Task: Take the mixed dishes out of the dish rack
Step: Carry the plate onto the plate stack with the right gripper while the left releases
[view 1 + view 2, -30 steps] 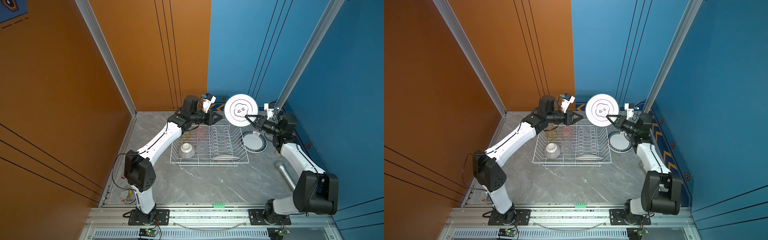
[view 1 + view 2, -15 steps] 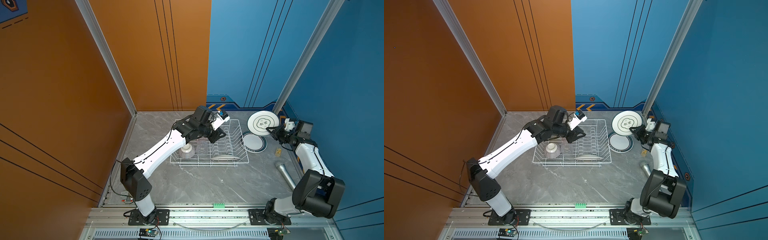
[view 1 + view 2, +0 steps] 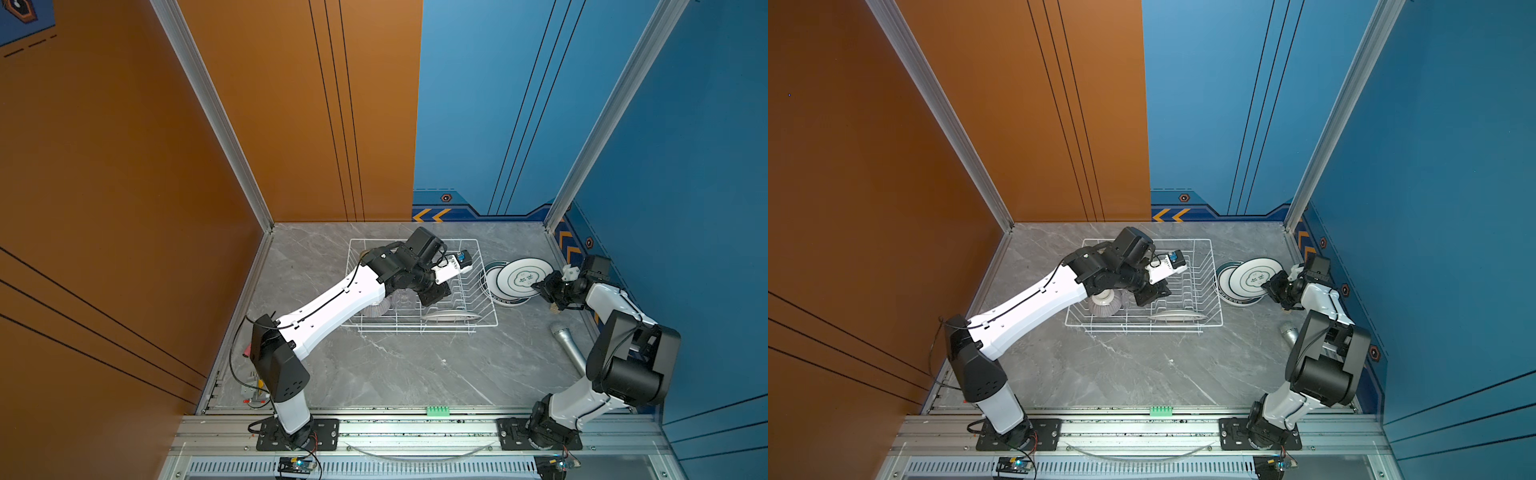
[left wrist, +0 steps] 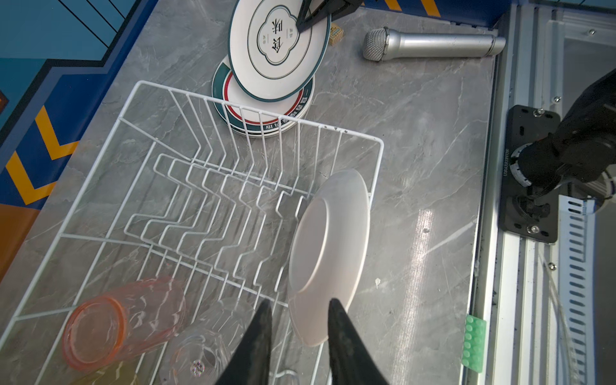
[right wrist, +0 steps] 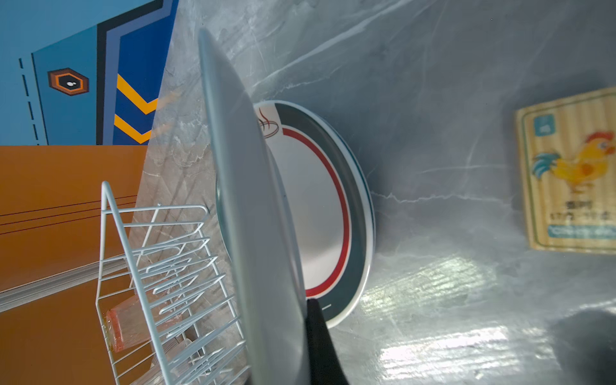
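Dish rack (image 4: 200,95) sits toward the far side of the desk (image 3: 395,374). A white plate (image 4: 328,250) leans in its near right corner. A pink glass (image 4: 113,326), clear glass (image 4: 200,353) and upside-down bowl (image 3: 1104,305) are at its left end. Left pincer (image 4: 300,301) hovers there, jaws partly open and empty, well above the rack. Right pincer (image 3: 540,286) is clamped on a printed plate (image 3: 521,277), tilted over the stack of plates (image 3: 492,286) just right of the rack. A microphone (image 4: 433,43) lies nearer.

My left arm (image 3: 332,303) stretches forward toward the middle, wrist bent downward, left jaws slightly parted and empty. My right arm (image 3: 609,301) sits folded at the right side, right jaws pinched shut on a tilted plate (image 3: 521,276).
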`<move>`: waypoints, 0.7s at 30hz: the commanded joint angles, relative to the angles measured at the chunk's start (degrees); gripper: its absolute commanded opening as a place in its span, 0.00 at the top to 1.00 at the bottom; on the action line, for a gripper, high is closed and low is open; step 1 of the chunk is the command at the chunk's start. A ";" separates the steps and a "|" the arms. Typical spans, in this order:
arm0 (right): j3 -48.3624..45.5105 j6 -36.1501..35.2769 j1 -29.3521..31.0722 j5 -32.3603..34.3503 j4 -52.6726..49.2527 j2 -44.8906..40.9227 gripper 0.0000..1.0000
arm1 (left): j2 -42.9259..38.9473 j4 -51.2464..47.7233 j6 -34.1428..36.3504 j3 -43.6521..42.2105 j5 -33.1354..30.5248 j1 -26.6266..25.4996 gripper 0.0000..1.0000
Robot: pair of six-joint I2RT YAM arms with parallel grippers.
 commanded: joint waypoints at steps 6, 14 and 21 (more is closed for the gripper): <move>0.03 -1.68 0.56 -0.65 -0.58 2.18 1.00 | 2.72 -4.55 2.91 3.28 -3.11 -0.95 0.70; 0.19 -1.98 0.65 -2.29 -1.22 4.43 1.00 | 2.85 -5.03 3.40 3.23 -4.16 -1.35 0.70; 1.26 -4.00 0.65 -2.30 -4.40 5.96 0.88 | 3.16 -4.99 3.38 3.23 -4.60 -1.41 0.70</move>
